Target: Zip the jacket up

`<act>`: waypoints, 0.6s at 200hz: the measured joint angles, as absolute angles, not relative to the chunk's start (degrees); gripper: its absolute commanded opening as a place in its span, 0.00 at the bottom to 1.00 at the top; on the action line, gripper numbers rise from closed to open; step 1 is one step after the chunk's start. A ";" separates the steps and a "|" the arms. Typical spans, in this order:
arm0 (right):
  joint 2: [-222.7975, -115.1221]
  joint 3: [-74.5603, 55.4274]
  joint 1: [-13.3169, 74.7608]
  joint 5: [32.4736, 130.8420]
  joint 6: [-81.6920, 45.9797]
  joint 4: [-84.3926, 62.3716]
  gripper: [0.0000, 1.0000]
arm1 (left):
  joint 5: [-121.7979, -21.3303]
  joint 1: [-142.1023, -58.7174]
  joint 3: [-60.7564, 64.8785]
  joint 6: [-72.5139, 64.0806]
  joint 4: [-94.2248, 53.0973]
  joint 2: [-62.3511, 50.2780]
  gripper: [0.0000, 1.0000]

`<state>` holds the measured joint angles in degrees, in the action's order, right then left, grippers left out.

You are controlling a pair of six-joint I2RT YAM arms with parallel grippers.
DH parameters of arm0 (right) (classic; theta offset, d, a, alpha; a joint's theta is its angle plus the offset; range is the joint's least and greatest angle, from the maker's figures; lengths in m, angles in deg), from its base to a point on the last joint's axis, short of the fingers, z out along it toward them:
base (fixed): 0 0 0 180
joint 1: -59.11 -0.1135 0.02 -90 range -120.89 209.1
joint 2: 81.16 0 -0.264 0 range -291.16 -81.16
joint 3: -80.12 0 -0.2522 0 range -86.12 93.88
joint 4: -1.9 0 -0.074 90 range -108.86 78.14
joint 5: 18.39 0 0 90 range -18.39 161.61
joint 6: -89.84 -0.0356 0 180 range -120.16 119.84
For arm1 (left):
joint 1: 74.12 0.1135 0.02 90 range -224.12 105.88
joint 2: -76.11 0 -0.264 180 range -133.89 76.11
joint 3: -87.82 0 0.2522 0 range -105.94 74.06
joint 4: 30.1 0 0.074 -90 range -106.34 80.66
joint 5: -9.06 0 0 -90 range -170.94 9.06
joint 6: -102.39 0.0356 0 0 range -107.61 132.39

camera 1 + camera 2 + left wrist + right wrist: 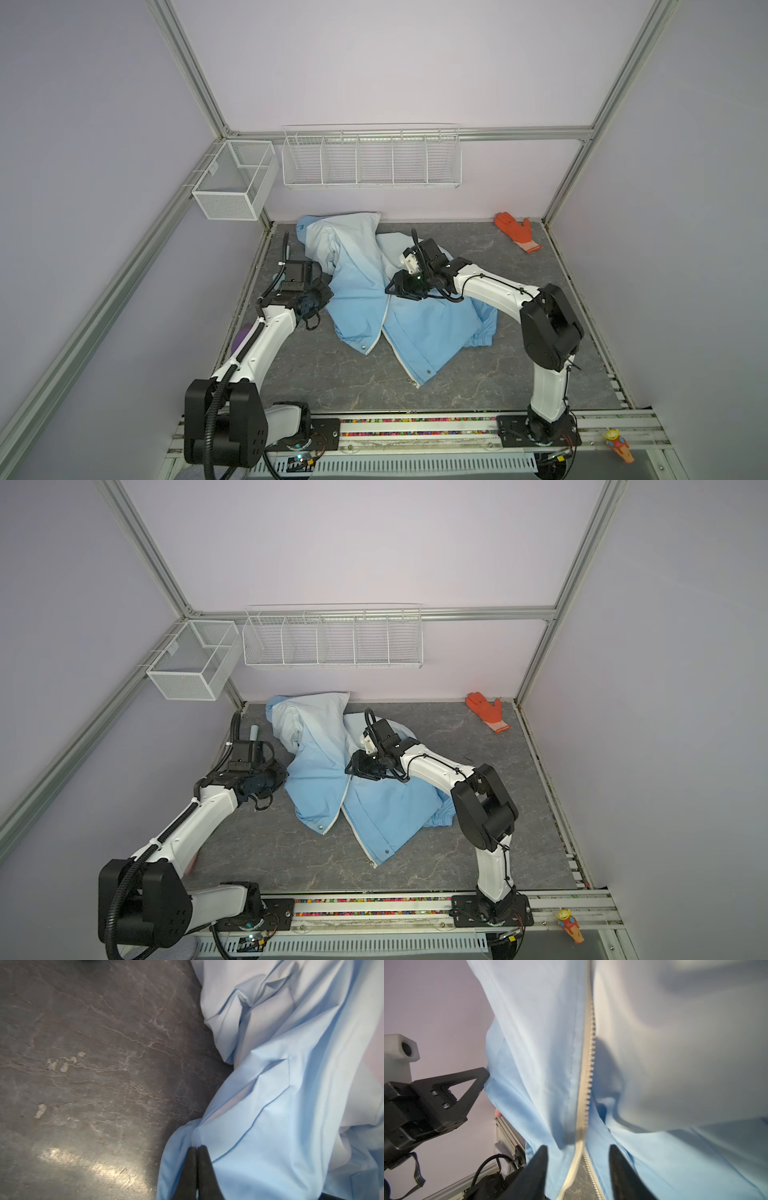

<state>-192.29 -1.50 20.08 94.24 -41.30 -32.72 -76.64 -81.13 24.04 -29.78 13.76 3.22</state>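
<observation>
Jacket lay crumpled at centre frame in both top views on the grey table, lower front gaping apart; left gripper was clamped tight on a fold at its left edge, right gripper stood open, jaws straddling the white zipper, gripping nothing

Tabletop: dark grey with pale marble veins, scuffed in spots.
Glove: orange, lying flat in the far right corner with its cuff toward the front.
Wire rack: white, five compartments, mounted on the back wall.
Mesh basket: white, divided inside, hanging on the left frame rail.
Toy figure: small, yellow head, orange body, at the front rail's right end.
</observation>
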 measured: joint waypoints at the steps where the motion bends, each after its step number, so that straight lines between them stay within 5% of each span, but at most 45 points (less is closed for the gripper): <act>1: -192.27 -1.50 20.12 94.04 -41.24 -32.85 0.68 | -76.62 -81.08 24.06 -29.78 13.85 3.20 0.00; 47: -189.45 -0.84 25.50 84.84 -35.09 -41.23 0.74 | -75.90 -80.49 25.62 -29.21 16.61 5.34 0.47; 120: -193.38 -0.47 33.24 83.75 -31.66 -42.67 0.69 | -71.13 -90.59 37.22 -34.15 17.87 22.87 0.55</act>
<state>-193.38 -0.47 33.24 83.75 -31.66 -42.67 -71.13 -90.59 37.22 -34.15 17.87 22.87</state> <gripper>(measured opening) 0.691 0.553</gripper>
